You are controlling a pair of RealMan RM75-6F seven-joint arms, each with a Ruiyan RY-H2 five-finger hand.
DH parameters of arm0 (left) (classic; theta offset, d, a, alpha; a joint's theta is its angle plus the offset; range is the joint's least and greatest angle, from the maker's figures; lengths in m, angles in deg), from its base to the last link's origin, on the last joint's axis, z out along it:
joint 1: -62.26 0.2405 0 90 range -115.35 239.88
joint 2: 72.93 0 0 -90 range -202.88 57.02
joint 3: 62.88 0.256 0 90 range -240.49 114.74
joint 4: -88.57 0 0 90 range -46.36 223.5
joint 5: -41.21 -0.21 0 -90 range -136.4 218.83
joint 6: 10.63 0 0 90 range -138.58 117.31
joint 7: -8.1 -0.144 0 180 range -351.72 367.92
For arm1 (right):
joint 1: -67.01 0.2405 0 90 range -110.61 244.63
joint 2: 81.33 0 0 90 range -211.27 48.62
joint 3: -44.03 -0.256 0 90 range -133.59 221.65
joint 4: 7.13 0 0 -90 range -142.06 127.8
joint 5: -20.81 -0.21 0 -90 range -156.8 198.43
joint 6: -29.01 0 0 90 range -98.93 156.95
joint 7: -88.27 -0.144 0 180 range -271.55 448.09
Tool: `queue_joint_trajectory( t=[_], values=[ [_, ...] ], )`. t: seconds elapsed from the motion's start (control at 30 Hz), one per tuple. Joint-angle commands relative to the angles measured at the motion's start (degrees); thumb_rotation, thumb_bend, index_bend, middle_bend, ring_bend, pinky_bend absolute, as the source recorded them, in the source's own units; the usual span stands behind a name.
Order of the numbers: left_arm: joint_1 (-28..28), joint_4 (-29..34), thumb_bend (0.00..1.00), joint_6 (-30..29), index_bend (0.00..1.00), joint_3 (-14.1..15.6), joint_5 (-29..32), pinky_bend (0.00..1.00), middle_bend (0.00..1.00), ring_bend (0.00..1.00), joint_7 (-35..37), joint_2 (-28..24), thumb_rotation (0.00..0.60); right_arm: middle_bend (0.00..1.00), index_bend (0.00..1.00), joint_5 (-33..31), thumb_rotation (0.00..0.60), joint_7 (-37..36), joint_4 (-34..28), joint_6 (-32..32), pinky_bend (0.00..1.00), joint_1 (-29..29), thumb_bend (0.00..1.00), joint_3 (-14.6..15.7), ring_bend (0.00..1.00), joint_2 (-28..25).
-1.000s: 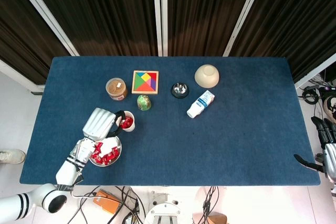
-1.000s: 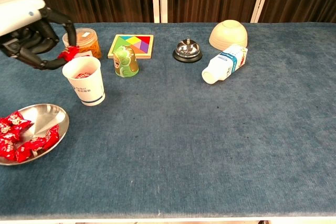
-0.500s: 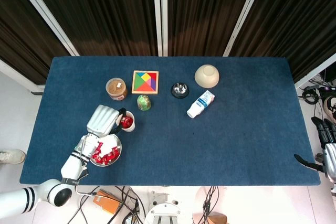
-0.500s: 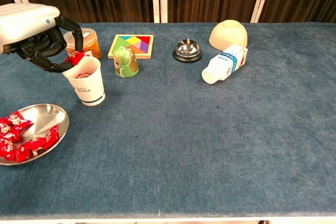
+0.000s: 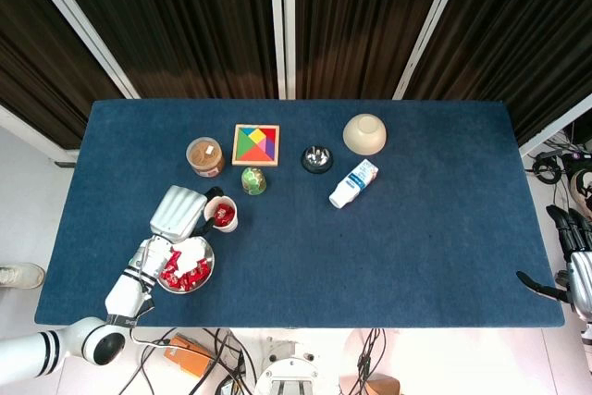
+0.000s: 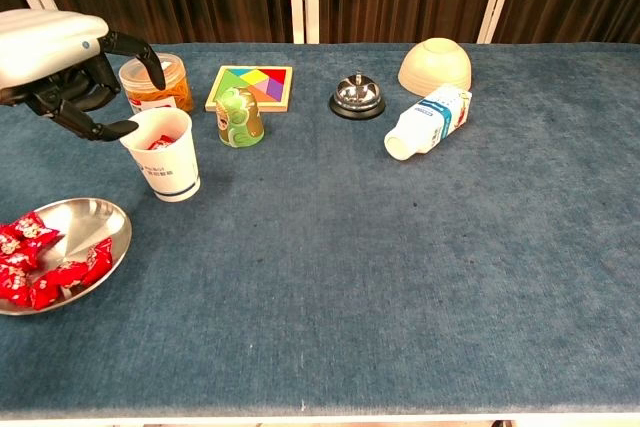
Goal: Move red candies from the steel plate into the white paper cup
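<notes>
The white paper cup (image 6: 167,165) stands left of centre with a red candy (image 6: 161,142) inside it. My left hand (image 6: 62,65) hovers just left of and above the cup's rim, fingers spread and holding nothing. The steel plate (image 6: 88,219) lies at the near left with several red candies (image 6: 38,265) on it. From the head view, the left hand (image 5: 179,213) sits between the cup (image 5: 232,220) and the plate (image 5: 211,264). My right hand (image 5: 572,261) hangs off the table's right edge, fingers apart and empty.
Behind the cup stand a jar of orange snacks (image 6: 152,84), a green figurine (image 6: 240,117) and a tangram puzzle (image 6: 250,87). Further right are a call bell (image 6: 357,97), a white bottle lying on its side (image 6: 428,122) and an upturned bowl (image 6: 435,65).
The left hand carried a red candy over the cup, then let go; the candy now lies in the cup and the fingers have spread. The right hand stayed still.
</notes>
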Motion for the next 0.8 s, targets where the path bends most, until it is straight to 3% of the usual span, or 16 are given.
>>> queue_joint_trajectory(
  t=[0.03, 0.4, 0.57, 0.8],
  values=[
    [1.4, 1.2, 0.26, -3.1, 0.32, 0.7, -2.8, 0.83, 0.85, 0.81, 1.2, -1.4, 0.600, 0.16, 0.02, 0.1, 0.600, 0.0, 0.0, -0.1, 0.17, 0.0, 0.20, 0.0, 0.11, -0.1],
    [10.3, 0.1, 0.26, -15.4, 0.37, 8.0, -15.3, 0.83, 0.85, 0.81, 10.1, -7.5, 0.600, 0.16, 0.02, 1.1, 0.600, -0.2, 0.3, 0.1, 0.18, 0.5, 0.20, 0.1, 0.11, 0.5],
    [11.7, -1.8, 0.26, -12.9, 0.37, 12.2, -17.4, 0.83, 0.85, 0.80, 9.3, -10.0, 0.600, 0.16, 0.02, 1.7, 0.600, 0.1, 0.0, -0.3, 0.18, 0.6, 0.20, 0.1, 0.11, 0.3],
    [11.7, -3.8, 0.18, -8.2, 0.37, 14.6, -17.6, 0.83, 0.85, 0.79, 4.6, -11.2, 0.600, 0.16, 0.02, 2.0, 0.600, -0.1, 0.0, -0.6, 0.18, 0.4, 0.20, 0.4, 0.11, 0.3]
  ],
)
